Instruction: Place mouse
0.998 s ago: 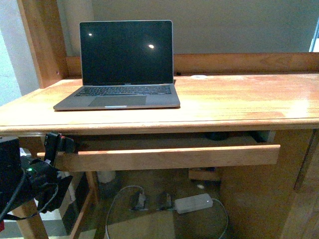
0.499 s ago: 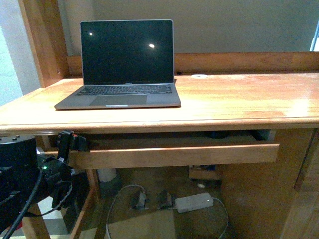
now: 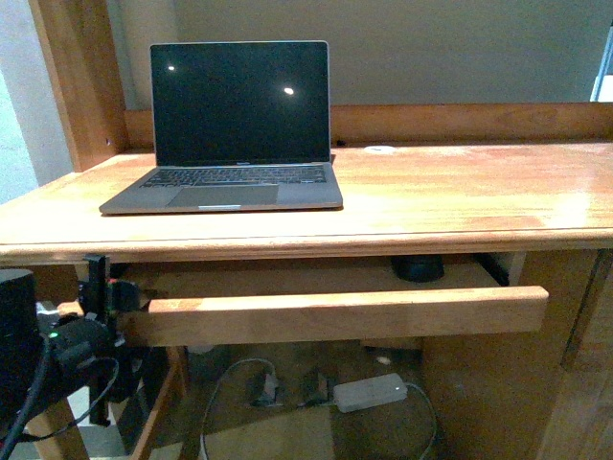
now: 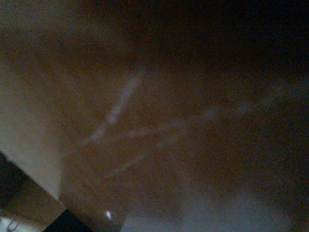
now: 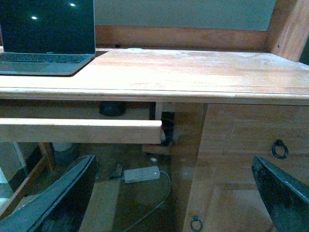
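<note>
Left arm sat low at the left edge of the front view, black and bulky, with small bluish-purple lights glowing on it and cables looping underneath. The left pincer pointed upward off the wrist, but it was too dark there to tell how its jaws stood. The left wrist view was a dim blur. Over to the right pincer: jaws gaping wide, two dark fingers spread to either side of the right wrist view.

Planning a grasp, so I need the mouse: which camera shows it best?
Front view: the mouse sits on the pull-out tray, under the desktop. Right wrist view shows only its top above the tray's front. Left wrist view is just blur.
</note>
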